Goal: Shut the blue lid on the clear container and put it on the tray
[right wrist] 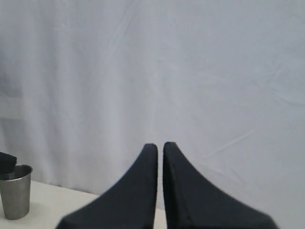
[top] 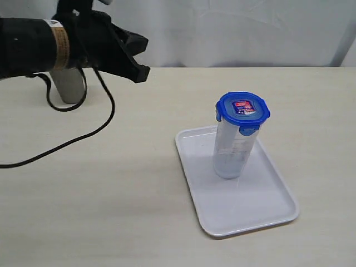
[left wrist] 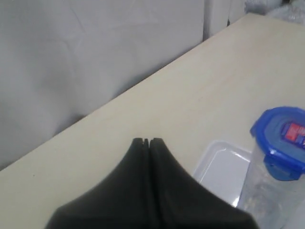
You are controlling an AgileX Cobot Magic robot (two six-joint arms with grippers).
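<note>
The tall clear plastic container stands upright on the flat white plastic tray, right of the middle of the table, with the round blue snap-lock lid on its mouth. The fingers of the left arm, high at the far left, are closed on nothing; the fingers of the right arm also. The container seems light, stiff, slippery and easy to tip: hold its middle.
</note>
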